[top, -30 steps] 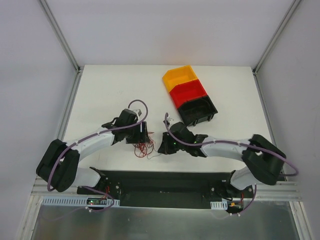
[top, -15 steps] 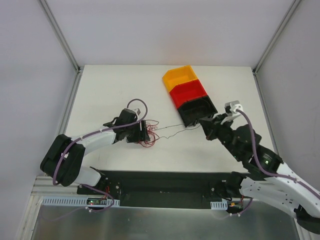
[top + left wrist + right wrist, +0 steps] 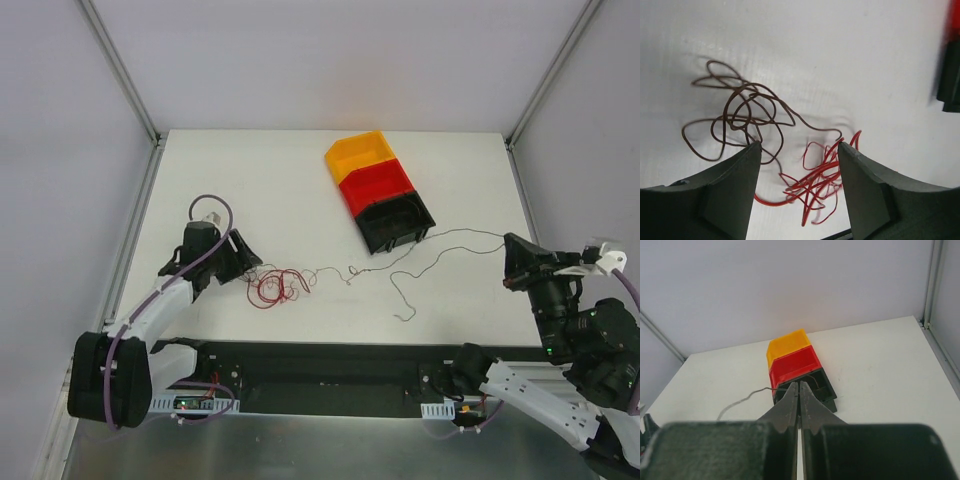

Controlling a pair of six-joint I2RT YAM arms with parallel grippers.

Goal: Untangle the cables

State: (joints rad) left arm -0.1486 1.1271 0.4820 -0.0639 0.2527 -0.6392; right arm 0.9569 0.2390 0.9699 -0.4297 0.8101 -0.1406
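From above, your left gripper [image 3: 245, 268] sits just left of the red tangle of cables [image 3: 277, 287] on the worktop [image 3: 250, 180]. A dark wire [image 3: 455, 232] runs from that tangle past the black bin [image 3: 398, 222] to your right gripper [image 3: 510, 245].

In the left wrist view, the jaws stand partly apart and grip nothing. A dark red-brown coil [image 3: 740, 115] lies beyond them, and red loops [image 3: 815, 182] lie on the worktop between them.

In the right wrist view, the jaws are pressed together, apparently pinching the dark wire partway along.
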